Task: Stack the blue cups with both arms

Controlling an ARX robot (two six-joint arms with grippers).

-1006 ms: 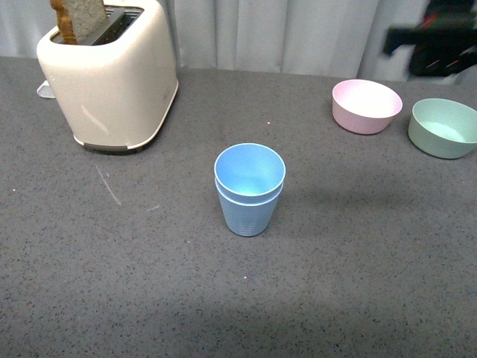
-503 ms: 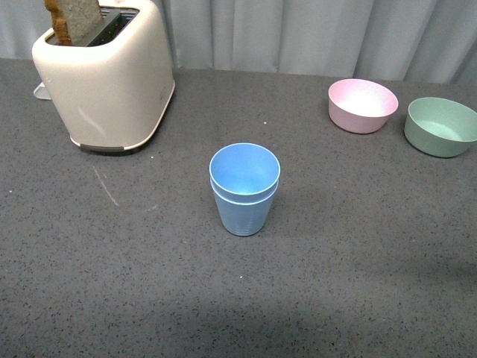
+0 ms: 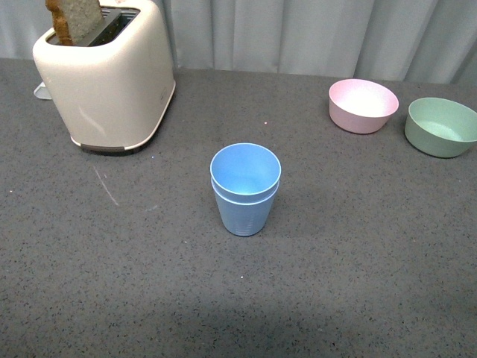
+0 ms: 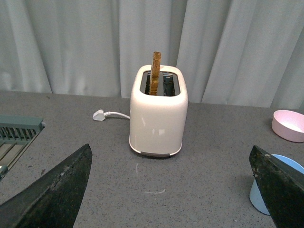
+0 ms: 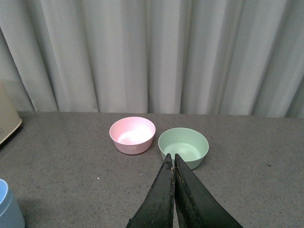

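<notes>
Two blue cups (image 3: pixel 245 190) stand nested, one inside the other, upright on the grey desk (image 3: pixel 358 283), with neither arm visible from the front. The left gripper (image 4: pixel 173 190) hovers clear of the desk with its jaws spread wide apart, holding nothing; a cream toaster (image 4: pixel 158 117) with a slice of bread (image 4: pixel 156 73) standing in its slot sits beyond and between them, and the cups show just beside one jaw. The right gripper (image 5: pixel 174 164) hangs raised with its jaws pressed together, empty, a pink bowl (image 5: pixel 132 135) and a green bowl (image 5: pixel 183 146) on the desk just beyond their tips.
</notes>
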